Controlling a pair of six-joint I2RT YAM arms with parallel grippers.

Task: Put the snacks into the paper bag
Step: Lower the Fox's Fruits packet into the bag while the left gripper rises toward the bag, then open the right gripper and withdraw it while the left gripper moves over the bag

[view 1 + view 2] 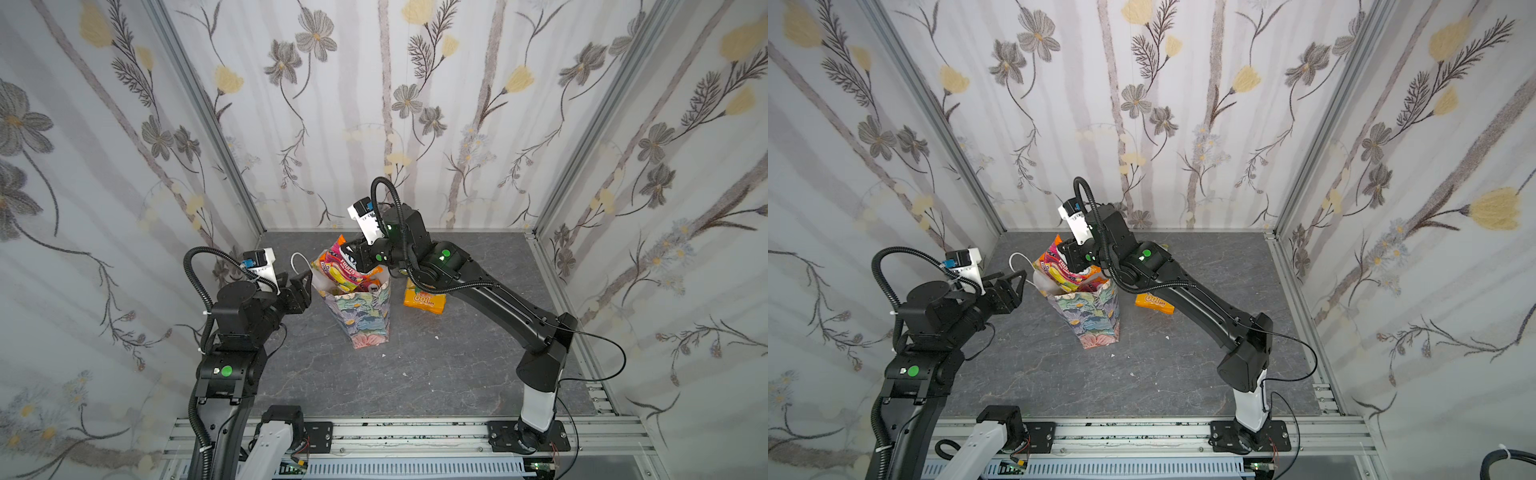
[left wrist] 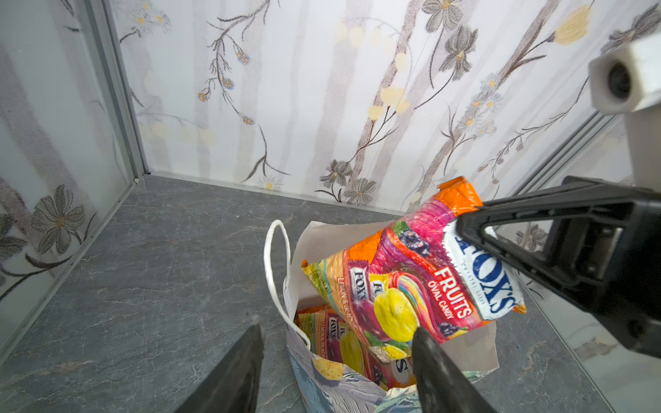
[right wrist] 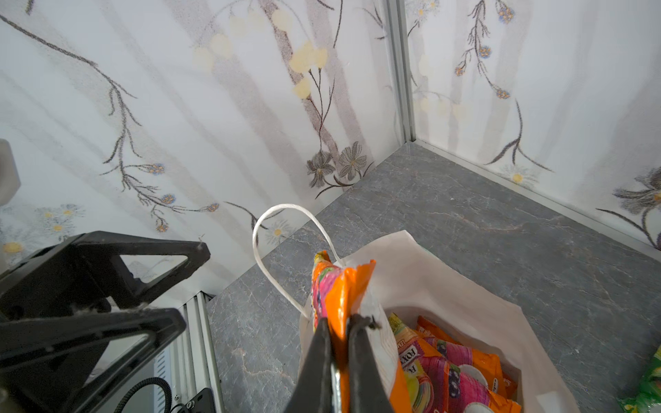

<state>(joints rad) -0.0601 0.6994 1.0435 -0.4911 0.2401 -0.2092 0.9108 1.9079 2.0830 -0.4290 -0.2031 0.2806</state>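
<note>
The right fingers (image 3: 320,361) are clenching the top seam of a FOX'S fruits packet (image 2: 411,282), letting it hang so its lower end is sitting inside the paper bag (image 1: 368,318) directly beneath them. The left fingers (image 2: 232,375) are hovering parted and empty just beside the bag's rim, likely ready to steady it.

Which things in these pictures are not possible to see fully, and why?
- Count of packets inside the paper bag: top views, the held FOX'S packet covers them.
- Orange packet on the table: top views, the right arm covers part.
- Green packet: right wrist view, cut off by the edge.
</note>
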